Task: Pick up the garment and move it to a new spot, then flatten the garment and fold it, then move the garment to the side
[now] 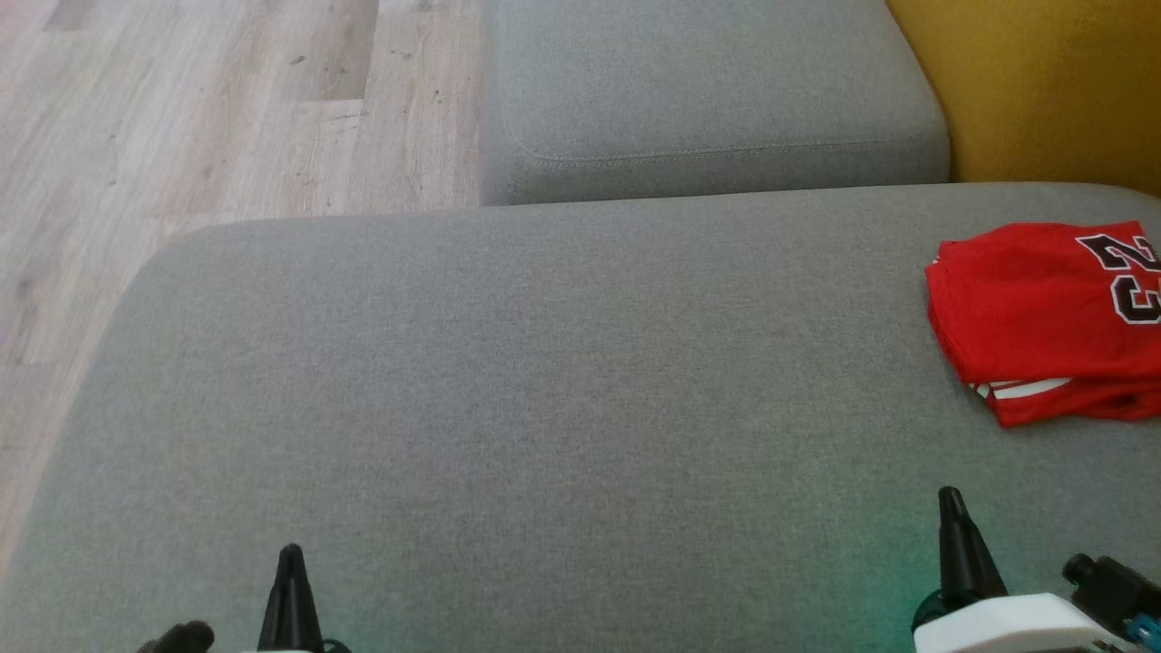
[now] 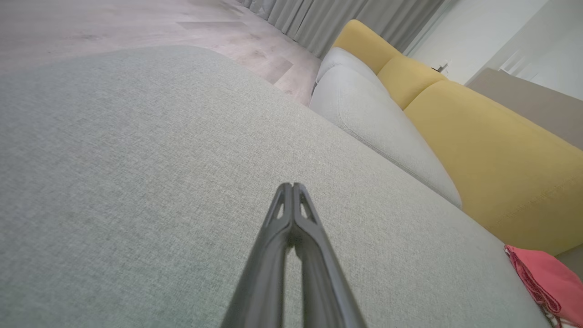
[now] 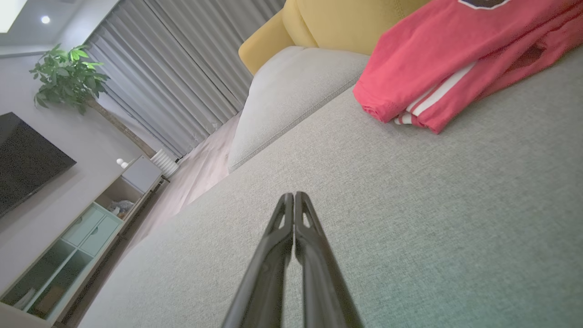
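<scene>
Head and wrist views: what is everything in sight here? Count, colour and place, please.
garment: one, red with white stripes, folded, right end of the large cushion
large cushion: one, grey, directly ahead
small cushion: one, grey, beyond it
backrest: one, yellow, behind the cushions
floor: one, pale wood, left
curtain: one, grey, far side of the room
plant: one, green, beside the curtain
left tool: one, dark, shut, above the large cushion
right tool: one, dark, shut, short of the garment
</scene>
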Controlling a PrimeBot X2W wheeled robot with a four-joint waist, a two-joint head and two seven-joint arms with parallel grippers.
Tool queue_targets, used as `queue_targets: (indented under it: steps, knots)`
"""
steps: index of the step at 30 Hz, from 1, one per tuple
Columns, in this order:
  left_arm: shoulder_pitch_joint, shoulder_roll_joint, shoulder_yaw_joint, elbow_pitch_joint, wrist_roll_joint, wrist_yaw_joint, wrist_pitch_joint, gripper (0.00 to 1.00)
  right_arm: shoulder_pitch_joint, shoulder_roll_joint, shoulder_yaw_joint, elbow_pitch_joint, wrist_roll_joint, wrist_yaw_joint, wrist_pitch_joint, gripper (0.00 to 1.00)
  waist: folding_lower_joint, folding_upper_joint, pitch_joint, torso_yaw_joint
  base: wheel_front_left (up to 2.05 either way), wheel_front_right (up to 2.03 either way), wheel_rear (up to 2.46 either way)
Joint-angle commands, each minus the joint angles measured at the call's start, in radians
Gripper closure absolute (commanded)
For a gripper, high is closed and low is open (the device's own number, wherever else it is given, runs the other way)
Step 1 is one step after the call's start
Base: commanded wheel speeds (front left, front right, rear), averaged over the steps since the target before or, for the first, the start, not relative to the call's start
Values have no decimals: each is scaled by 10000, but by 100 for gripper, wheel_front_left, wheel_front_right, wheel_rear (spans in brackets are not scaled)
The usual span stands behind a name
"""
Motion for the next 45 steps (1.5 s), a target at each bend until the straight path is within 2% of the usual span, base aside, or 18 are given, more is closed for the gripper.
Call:
queue_targets:
  steps: [1,45]
  knots:
    - [-637,-5,322,-292,-292,-79,56,100,-565,-145,-19,-371,340,-3,68,100,-1,0,17,-3,0,0,0]
    - [-1705,-18,1291,-253,-5304,-708,1301,100,-1575,-179,-611,-452,5615,-5,1297,100,-1,0,500,-93,0,0,0]
